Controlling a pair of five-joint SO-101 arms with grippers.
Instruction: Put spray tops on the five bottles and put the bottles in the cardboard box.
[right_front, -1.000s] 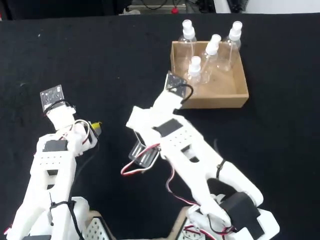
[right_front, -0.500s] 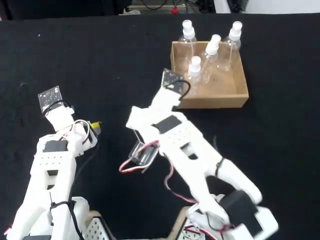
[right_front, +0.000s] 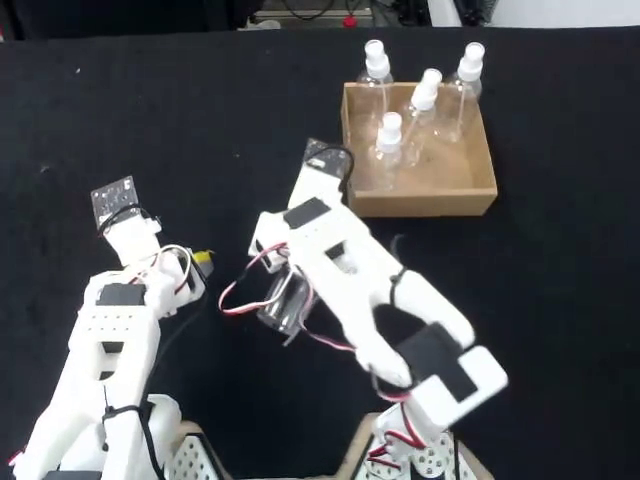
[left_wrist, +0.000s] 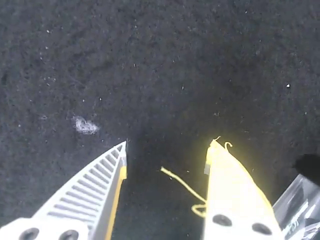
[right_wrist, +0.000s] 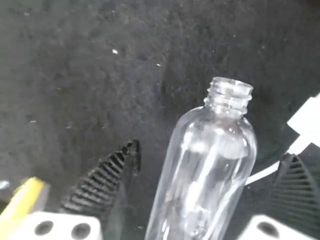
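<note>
One bare bottle between the right pincer's spread fingers; four capped bottles boxed at upper right.

The right pincer (right_wrist: 212, 150) stands wide, its black ribbed fingers (right_wrist: 112, 172) on either side of the uncapped bottle (right_wrist: 205, 165), with a gap showing on each side. The bottle is clear, round-shouldered plastic with a threaded neck, lying low at centre in the high view. The left pincer (left_wrist: 167, 147) is part open and holds nothing over the dark, felt-like bench (right_front: 200, 100), which has broad open cloth at upper left. The brown cardboard box (right_front: 420, 205) holds four bottles (right_front: 388, 140) with white spray tops (right_front: 430, 85), two of them leaning at its far wall.
</note>
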